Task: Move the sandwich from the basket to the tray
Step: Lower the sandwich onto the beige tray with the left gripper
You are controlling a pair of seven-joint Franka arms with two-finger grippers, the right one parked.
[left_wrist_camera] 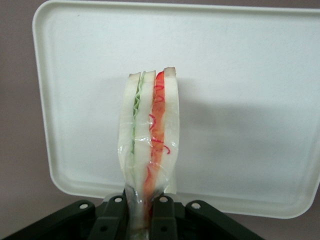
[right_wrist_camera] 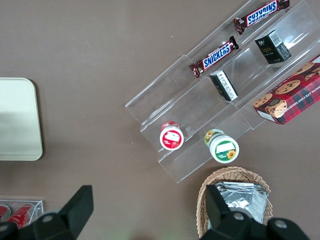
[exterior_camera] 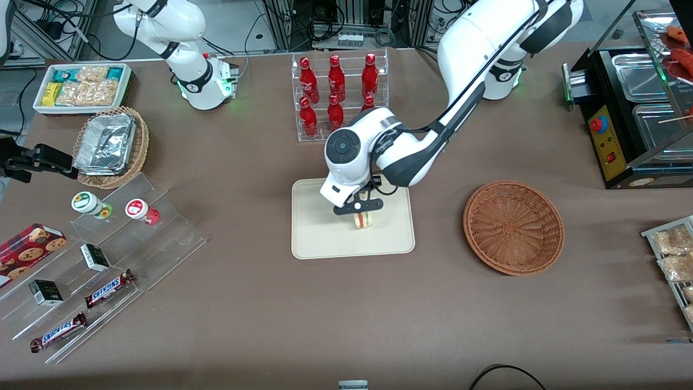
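My gripper (exterior_camera: 359,208) hangs over the cream tray (exterior_camera: 319,238), shut on the sandwich (exterior_camera: 363,220). In the left wrist view the wrapped sandwich (left_wrist_camera: 149,135) shows pale bread with green and red filling, pinched at its end between the dark fingers (left_wrist_camera: 164,220) of the gripper (left_wrist_camera: 140,220). The tray (left_wrist_camera: 240,100) fills the view beneath it. The sandwich is low over the tray; whether it touches the tray I cannot tell. The reddish-brown wicker basket (exterior_camera: 513,227) sits beside the tray, toward the working arm's end of the table, with nothing in it.
A clear rack of red bottles (exterior_camera: 338,95) stands farther from the front camera than the tray. A wicker basket with foil trays (exterior_camera: 111,145), a white bin of snacks (exterior_camera: 81,86) and a clear stepped shelf (exterior_camera: 108,260) lie toward the parked arm's end. A black appliance (exterior_camera: 628,119) stands at the working arm's end.
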